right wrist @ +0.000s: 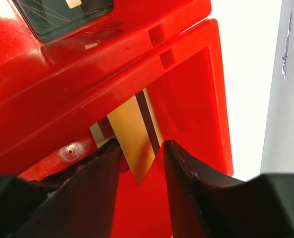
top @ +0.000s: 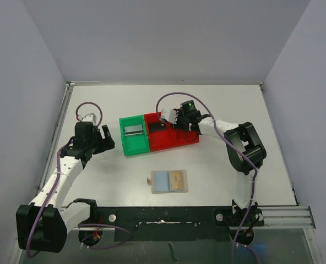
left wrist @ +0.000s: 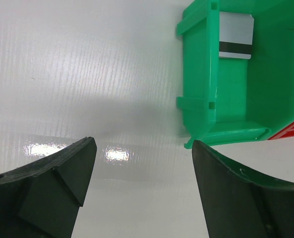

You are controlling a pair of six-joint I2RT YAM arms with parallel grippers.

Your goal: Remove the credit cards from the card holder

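Under everything, the white table point(top: 218, 110). At its near edge, bolted side by side, the left arm point(top: 64, 170) and the right arm point(top: 243, 148): the first well to the left of the red bin point(top: 179, 137) point(right wrist: 186, 74), the second bent in from the right of the red bin and reaching over it. Touching the red bin on its left side, a second red bin, and left of that, touching it, the green bin point(top: 131, 146) point(left wrist: 196, 74). In front of the red bin, well apart from it and nearer to the arm bases, the card holder point(top: 162, 181). Lies open and flat, with a light-blue pocket on the left half and a gold-orange card point(top: 177, 179) on the right half. Left of the red bin, beyond the green bin and near that one, the left gripper point(top: 105, 137) point(left wrist: 142, 148). Hangs above bare table with fingers spread wide and nothing between them. Over the back part of the red bin, the right gripper point(top: 171, 121) point(right wrist: 139, 144), pointing down into it, fingers point(right wrist: 102, 168) partly apart. In the gap, a second gold-orange card point(right wrist: 132, 129) with a dark stripe, slanted against the inner wall of the red bin; real grip or only nearness, impossible to tell. Inside the second red bin, a black card point(top: 153, 126). Inside the green bin, next to the second red bin, a silver-grey card point(top: 134, 130) point(left wrist: 235, 29) with a black stripe, leaning against the far inner wall.
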